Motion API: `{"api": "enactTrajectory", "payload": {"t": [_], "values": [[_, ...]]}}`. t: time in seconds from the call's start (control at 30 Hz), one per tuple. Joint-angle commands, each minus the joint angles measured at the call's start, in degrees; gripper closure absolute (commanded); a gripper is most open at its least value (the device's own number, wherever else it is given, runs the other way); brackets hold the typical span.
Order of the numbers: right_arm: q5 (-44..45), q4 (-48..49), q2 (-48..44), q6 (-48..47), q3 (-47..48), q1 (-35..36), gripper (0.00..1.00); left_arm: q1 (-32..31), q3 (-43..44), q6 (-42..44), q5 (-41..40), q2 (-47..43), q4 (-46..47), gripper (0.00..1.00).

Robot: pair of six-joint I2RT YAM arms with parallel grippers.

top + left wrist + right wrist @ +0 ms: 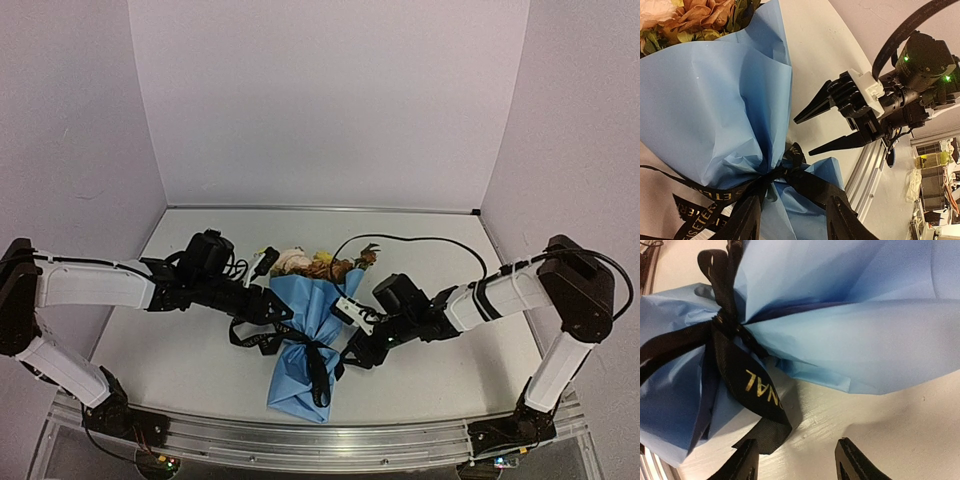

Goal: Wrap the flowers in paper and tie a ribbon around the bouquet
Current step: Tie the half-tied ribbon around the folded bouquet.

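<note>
Tabletop (pixel 450 375) bears paper (pixel 296 385) holding flowers (pixel 310 263), ribbon (pixel 318 372) around.

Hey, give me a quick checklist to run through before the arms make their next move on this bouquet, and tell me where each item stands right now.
1. Ribbon knotted round the pinched neck of the paper: ok.
2. Flowers sticking out of the wide end: ok.
3. Bouquet lying on the table: ok.
4. Right gripper open and empty, beside the paper: ok.
5. Left gripper clear of the ribbon: cannot tell; its open jaws straddle the knot area.
6. Knot pulled tight enough to hold: cannot tell.
</note>
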Motion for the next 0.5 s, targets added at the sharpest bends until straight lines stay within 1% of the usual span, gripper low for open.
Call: {"api": "enactTrajectory", "payload": {"t": [0.0, 0.23, 0.47], "values": [[-1.07, 1.38, -1.23, -0.46, 0.99, 1.73, 0.46, 0.39, 0.03, -0.47, 0.11, 0.85, 3.21, 0.53], [0.52, 2.38, 2.37, -1.28, 3.24, 2.91, 0.47, 0.39, 0.10, -0.81, 1.30, 2.91, 4.47, 0.54], [2.82, 4.14, 4.94, -0.60, 4.32, 3.71, 0.50, 0.39, 0.04, -1.16, 1.64, 3.75, 5.34, 0.54]]}}
